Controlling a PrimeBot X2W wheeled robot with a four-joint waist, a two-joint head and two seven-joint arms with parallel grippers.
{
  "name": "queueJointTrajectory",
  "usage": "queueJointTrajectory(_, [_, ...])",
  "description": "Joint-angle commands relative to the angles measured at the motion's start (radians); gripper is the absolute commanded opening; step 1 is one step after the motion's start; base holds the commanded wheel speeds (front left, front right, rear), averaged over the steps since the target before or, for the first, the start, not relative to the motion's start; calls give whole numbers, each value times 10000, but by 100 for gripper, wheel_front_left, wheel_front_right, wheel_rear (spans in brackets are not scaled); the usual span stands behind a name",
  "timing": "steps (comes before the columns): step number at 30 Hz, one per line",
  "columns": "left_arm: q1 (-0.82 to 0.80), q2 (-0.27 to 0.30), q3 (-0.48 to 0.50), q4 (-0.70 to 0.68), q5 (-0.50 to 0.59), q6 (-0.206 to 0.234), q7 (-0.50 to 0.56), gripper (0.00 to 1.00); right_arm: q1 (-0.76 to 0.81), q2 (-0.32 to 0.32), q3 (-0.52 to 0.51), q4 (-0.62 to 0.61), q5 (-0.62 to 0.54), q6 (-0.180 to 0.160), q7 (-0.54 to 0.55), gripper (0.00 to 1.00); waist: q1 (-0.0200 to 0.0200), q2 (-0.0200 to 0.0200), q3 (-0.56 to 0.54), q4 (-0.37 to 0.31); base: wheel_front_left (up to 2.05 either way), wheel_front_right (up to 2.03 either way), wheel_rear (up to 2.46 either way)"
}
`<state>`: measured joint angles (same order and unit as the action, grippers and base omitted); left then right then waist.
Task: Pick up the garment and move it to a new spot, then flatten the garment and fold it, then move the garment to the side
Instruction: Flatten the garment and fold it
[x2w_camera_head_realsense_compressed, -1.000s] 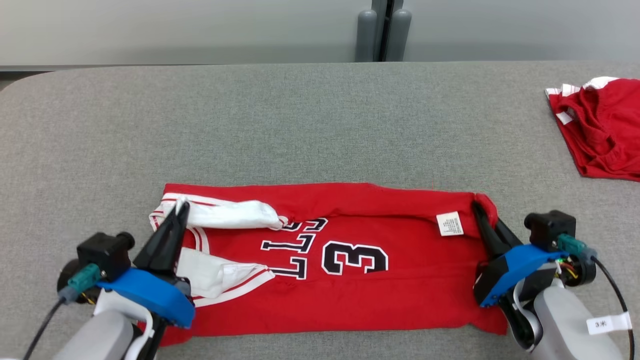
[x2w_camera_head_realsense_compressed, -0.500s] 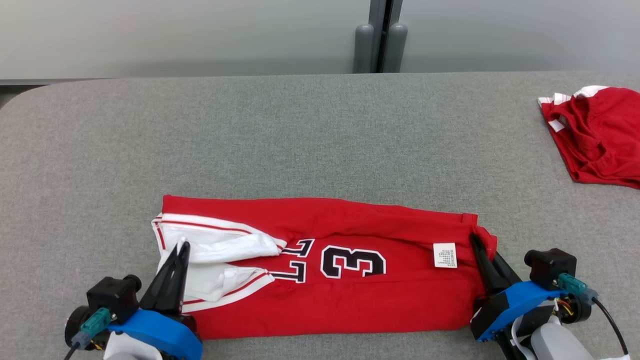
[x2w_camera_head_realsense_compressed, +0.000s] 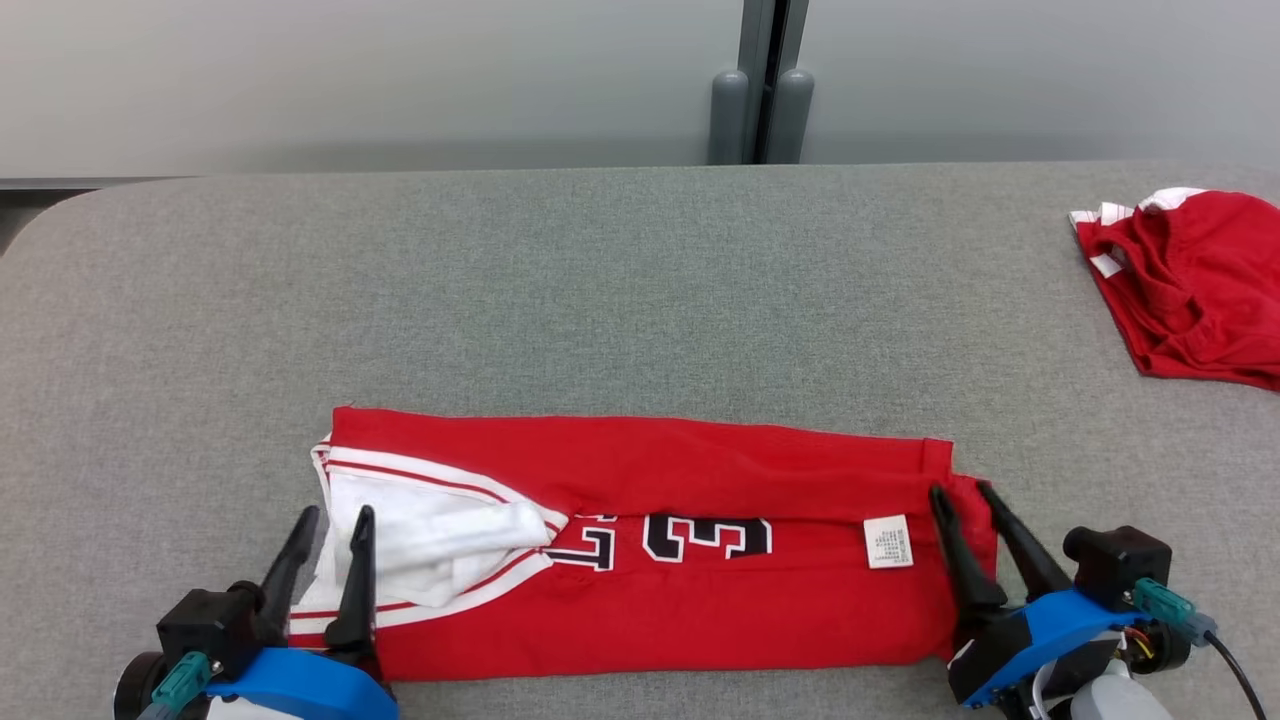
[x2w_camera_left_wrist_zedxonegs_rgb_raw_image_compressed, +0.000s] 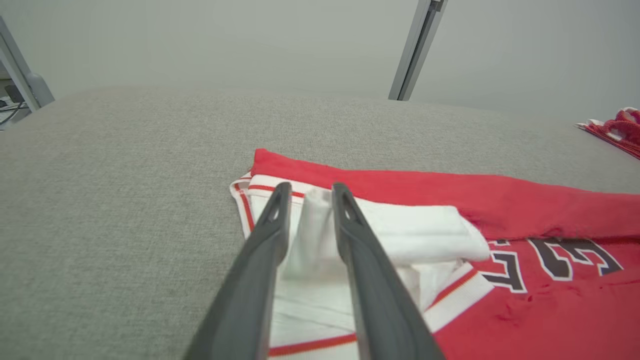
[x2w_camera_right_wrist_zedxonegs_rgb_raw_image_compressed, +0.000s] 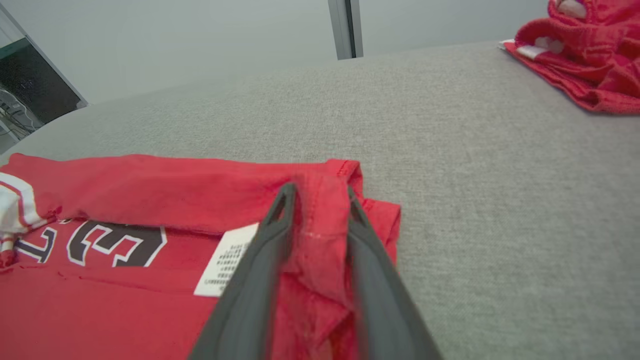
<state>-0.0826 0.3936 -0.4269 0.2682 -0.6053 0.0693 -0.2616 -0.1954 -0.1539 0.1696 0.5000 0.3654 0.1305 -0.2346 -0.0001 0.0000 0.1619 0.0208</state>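
At the ends of the folded garment (x2w_camera_head_realsense_compressed: 640, 610), the left jaws and right jaws stand parted (cloth ridges loose between them), seemingly letting the fold settle.

Cut off by the head view's right edge: part of the crumpled red garment (x2w_camera_head_realsense_compressed: 1190, 290). Too small to read: print on the white label (x2w_camera_head_realsense_compressed: 889, 541). Tucked under the fold of the jersey (x2w_camera_head_realsense_compressed: 700, 620): upper half of the number (x2w_camera_head_realsense_compressed: 707, 538) and lettering (x2w_camera_head_realsense_compressed: 592, 545). Cropped at the bottom edge: bodies of the left gripper (x2w_camera_head_realsense_compressed: 337, 513) and right gripper (x2w_camera_head_realsense_compressed: 960, 489).
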Motion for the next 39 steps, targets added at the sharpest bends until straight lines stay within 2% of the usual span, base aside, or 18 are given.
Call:
queueJointTrajectory(1, [55,-80,220,-92,146,-21,-43,100,155,-97,-51,-181,98,6,-93,100,1,0,-25,6,0,0,0])
queueJointTrajectory(9, [559,-976,2075,-1028,1534,77,-41,100,139,-232,-609,-1205,-78,6,-227,100,1,0,-106,-31,0,0,0])
queueJointTrajectory(16, [823,-1927,3536,-1575,3090,-168,-41,100,-292,66,-1165,-559,-721,6,639,100,1,0,-77,109,0,0,0])
queueJointTrajectory(26, [999,-2778,4615,-1484,4350,-712,-41,100,-225,546,-1616,765,-1530,6,1308,100,1,0,-31,313,0,0,0])
queueJointTrajectory(34, [1052,-3082,5037,-1366,4790,-1001,-41,100,110,775,-1204,1315,-1488,7,1573,100,1,0,-100,274,0,0,0])
queueJointTrajectory(35, [1045,-3102,5054,-1337,4859,-1050,-41,100,136,818,-1122,1348,-1455,7,1597,47,1,0,-104,269,0,0,0])
queueJointTrajectory(36, [1024,-3116,5078,-1310,4911,-1077,-41,100,144,852,-1045,1354,-1429,9,1569,0,1,0,-105,261,0,0,0])
queueJointTrajectory(39, [971,-3172,5181,-1255,5037,-1169,-41,100,48,872,-951,1255,-1256,15,1298,0,1,0,-113,232,0,0,0])
